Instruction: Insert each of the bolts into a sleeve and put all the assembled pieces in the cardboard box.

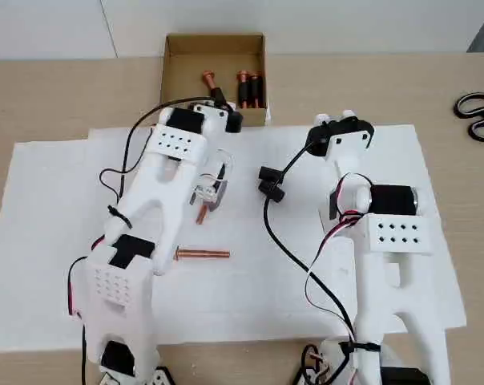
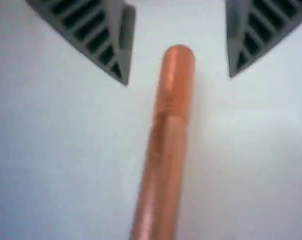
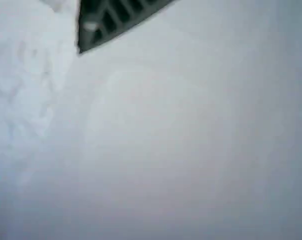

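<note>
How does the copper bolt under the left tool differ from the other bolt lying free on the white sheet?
The bolt by the left tool lies between its open fingers; the free bolt lies apart from it. From above, the first is slanted and partly covered by the tool; the free bolt lies crosswise, uncovered. Both are copper-coloured and lie on the white sheet.
</note>
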{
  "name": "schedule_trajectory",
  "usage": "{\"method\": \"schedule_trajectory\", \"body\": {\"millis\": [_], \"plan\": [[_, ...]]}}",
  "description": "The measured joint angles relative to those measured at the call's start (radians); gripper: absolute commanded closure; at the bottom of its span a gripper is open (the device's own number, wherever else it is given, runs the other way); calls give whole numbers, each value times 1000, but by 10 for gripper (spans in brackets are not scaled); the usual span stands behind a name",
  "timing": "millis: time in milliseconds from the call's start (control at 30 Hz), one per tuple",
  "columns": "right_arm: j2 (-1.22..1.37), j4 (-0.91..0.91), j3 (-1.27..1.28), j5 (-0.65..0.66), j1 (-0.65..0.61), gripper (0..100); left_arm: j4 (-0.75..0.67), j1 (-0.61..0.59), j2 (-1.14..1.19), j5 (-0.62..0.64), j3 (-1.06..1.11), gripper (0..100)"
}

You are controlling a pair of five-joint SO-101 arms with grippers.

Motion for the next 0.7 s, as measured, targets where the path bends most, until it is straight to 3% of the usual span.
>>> {"method": "schedule_trajectory", "body": {"millis": [267,700], "plan": [[0,0,0,0,0,677,-17,9,0,-43,-17,778],[0,0,0,0,0,677,-74,23,52,-61,-75,778]]}}
